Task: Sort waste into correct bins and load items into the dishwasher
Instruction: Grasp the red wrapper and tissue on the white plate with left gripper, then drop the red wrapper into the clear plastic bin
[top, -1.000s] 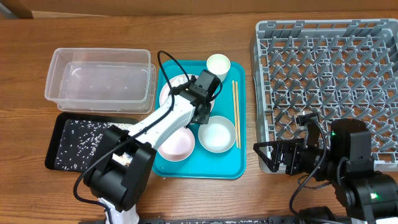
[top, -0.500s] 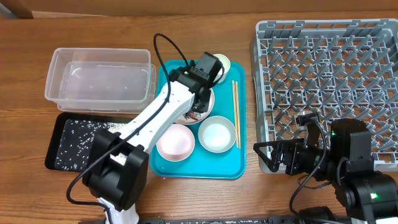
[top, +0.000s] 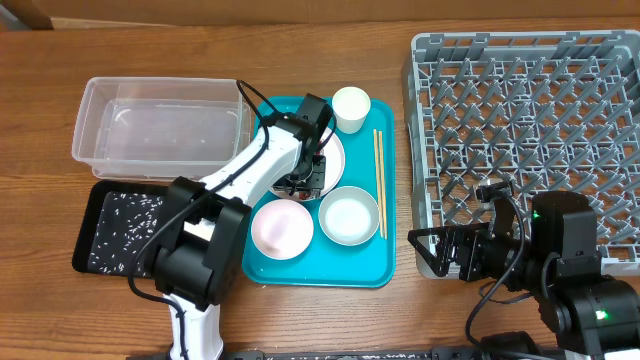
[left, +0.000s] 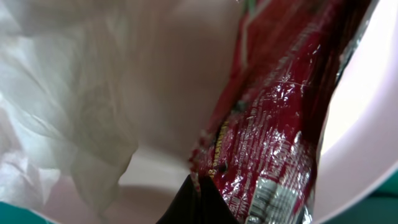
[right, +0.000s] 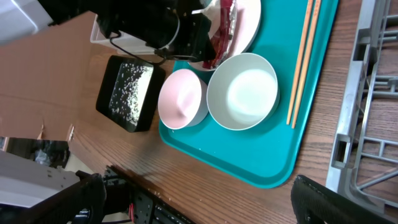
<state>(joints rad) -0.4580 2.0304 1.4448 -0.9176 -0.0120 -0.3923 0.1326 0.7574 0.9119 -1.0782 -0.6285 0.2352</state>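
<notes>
In the left wrist view a crinkled red-and-white sauce packet (left: 273, 124) lies on the large white plate (left: 364, 118) beside a crumpled white tissue (left: 74, 106). My left gripper (left: 200, 202) is shut on the packet's lower edge. From overhead the left gripper (top: 305, 178) is down on the plate (top: 336, 160) on the teal tray (top: 330, 268). The cup (top: 350, 106), chopsticks (top: 379, 180), white bowl (top: 349, 216) and pinkish plate (top: 281, 228) sit on the tray. My right gripper (top: 440, 250) is open and empty, high over the left edge of the grey dish rack (top: 530, 120).
The clear tub (top: 160, 130) stands left of the tray, with the black tray (top: 120, 230) holding rice grains in front of it. In the right wrist view the bowl (right: 244, 92), the chopsticks (right: 303, 59) and the rack edge (right: 367, 93) show.
My left gripper has barely moved over the plate and has closed on the packet. The right arm has not moved.
</notes>
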